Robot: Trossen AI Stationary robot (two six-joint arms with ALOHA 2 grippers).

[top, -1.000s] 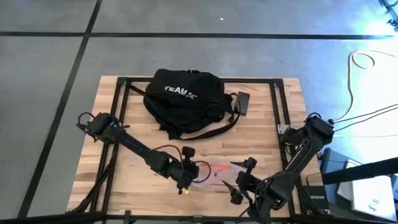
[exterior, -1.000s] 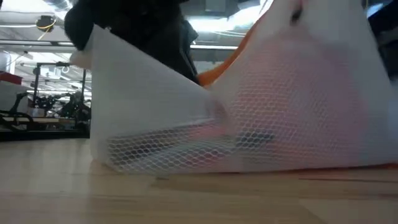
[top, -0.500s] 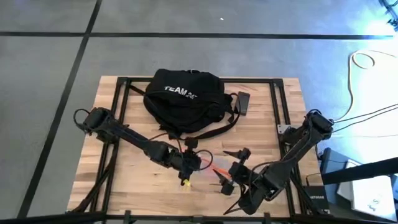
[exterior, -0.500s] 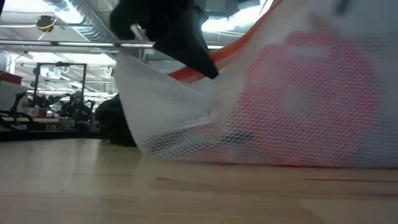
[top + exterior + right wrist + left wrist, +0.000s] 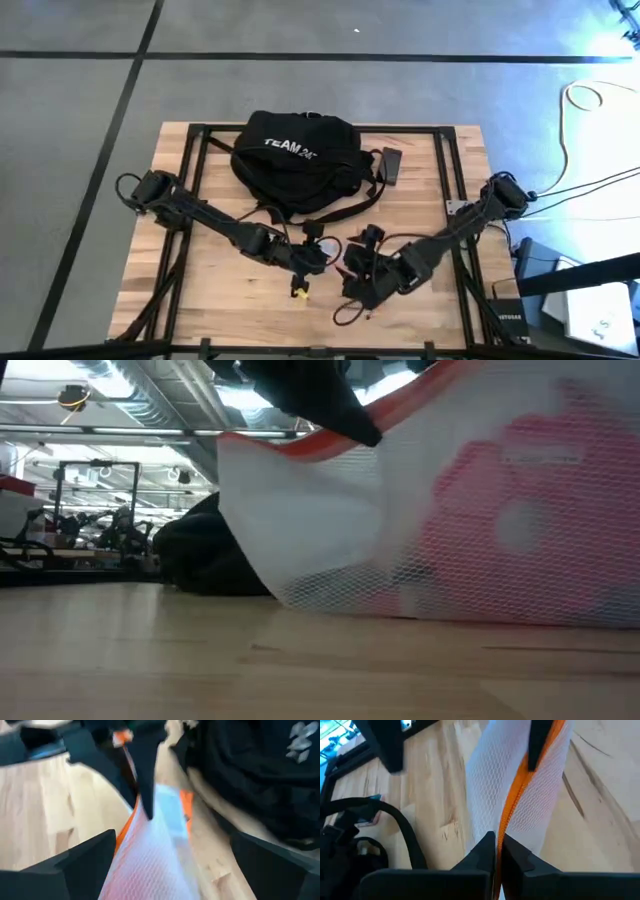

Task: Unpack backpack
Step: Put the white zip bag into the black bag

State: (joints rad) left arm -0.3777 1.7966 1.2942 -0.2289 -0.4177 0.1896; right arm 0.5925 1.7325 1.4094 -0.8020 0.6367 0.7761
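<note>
The black backpack [image 5: 297, 160] with white lettering lies at the table's far middle; the low view shows it behind the pouch [image 5: 205, 555]. A translucent mesh pouch [image 5: 420, 530] with orange trim stands raised near the table's middle, its lower edge [image 5: 330, 605] on the wood. My left gripper [image 5: 322, 257] is shut on the trim. My right gripper [image 5: 352, 274] stands close beside it, open, with the pouch's upper part [image 5: 150, 850] between its spread fingers. My left gripper pinches the pouch's orange trim [image 5: 506, 827] between its two fingers, at the pouch's upper edge. The pouch hangs below the hold with its lower edge on the table. My right gripper is open around the pouch's top. One finger [image 5: 540, 740] lies against the orange trim; whether it bears the pouch I cannot tell.
A small dark flat object [image 5: 390, 165] lies right of the backpack, and a strap [image 5: 350, 212] trails from the backpack toward the grippers. Black frame rails [image 5: 195, 170] run along the table's left and right sides. Bare wood [image 5: 210, 290] lies near the front left.
The pouch, already raised a second ago, is still held up by its orange-trimmed edge and still stands on its lower edge. My left gripper has gone up and toward the backpack. My right gripper has moved toward the table's left and far edge, close to the left gripper.
</note>
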